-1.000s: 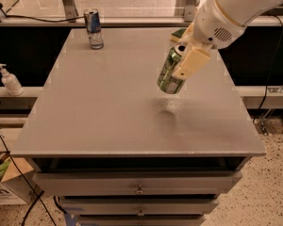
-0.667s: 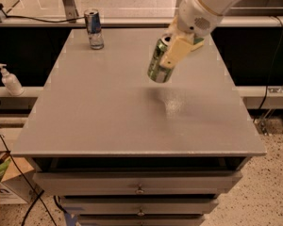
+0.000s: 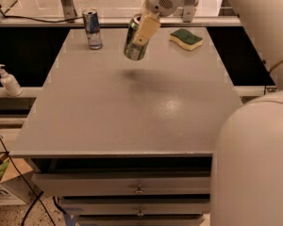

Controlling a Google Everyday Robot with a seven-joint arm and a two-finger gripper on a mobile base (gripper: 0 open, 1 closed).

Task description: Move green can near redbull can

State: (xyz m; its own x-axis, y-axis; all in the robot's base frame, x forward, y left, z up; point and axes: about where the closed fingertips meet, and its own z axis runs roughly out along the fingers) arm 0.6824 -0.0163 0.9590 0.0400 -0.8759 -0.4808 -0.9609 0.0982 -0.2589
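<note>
The green can is shiny green with a silver top and hangs tilted in the air above the back middle of the grey table. My gripper is shut on it, with a cream finger across its side. The redbull can, slim, blue and silver, stands upright at the back left of the table. The green can is to the right of the redbull can, apart from it, and casts a shadow on the table below.
A green-and-yellow sponge lies at the back right of the table. A white pump bottle stands on a ledge to the left. My arm's white body fills the right foreground. Drawers sit under the table front.
My gripper has carried the green can back and to the left, from over the right middle of the table toward the redbull can. The redbull can has not moved.
</note>
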